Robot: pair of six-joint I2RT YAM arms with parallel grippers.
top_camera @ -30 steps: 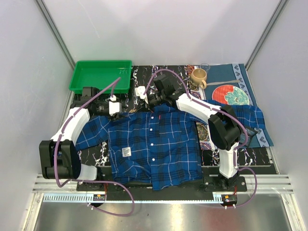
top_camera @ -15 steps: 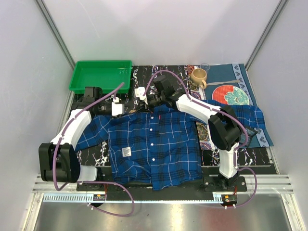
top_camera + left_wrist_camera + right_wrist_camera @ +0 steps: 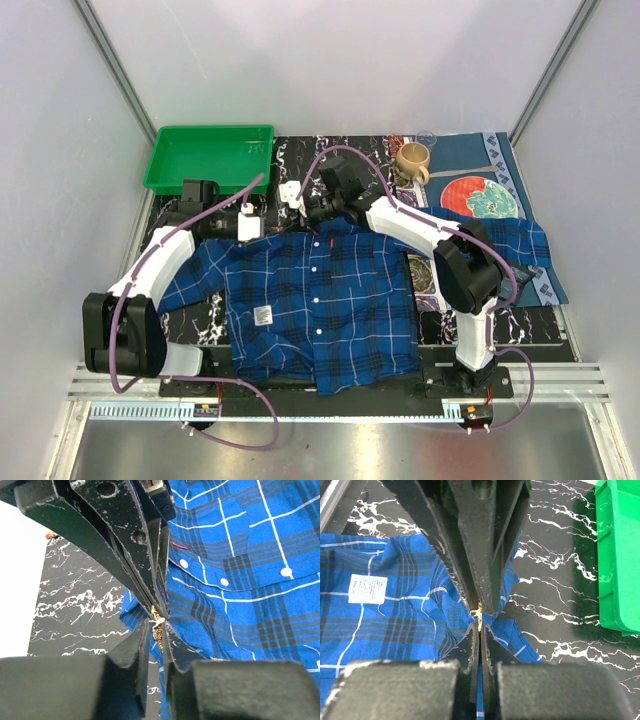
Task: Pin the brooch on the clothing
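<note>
The blue plaid shirt [image 3: 320,300] lies spread on the dark marbled table. My left gripper [image 3: 248,228] is at the shirt's upper left shoulder. In the left wrist view its tips [image 3: 161,620] are closed on the brooch [image 3: 159,630], a small speckled gold piece, just above the shirt fabric [image 3: 250,580]. My right gripper [image 3: 292,193] is beyond the collar. In the right wrist view it [image 3: 479,617] is shut on a tiny gold part [image 3: 478,612] over the shirt's edge [image 3: 395,620]. I cannot tell what that gold part is.
A green tray [image 3: 212,158] stands at the back left and shows in the right wrist view [image 3: 620,555]. A tan mug [image 3: 412,160] and a red and teal plate [image 3: 478,198] sit on a blue mat at the back right. The shirt carries a white label [image 3: 263,316].
My left gripper has moved a little to the right, toward the collar, and its arm has stretched farther. The right gripper has stayed almost still.
</note>
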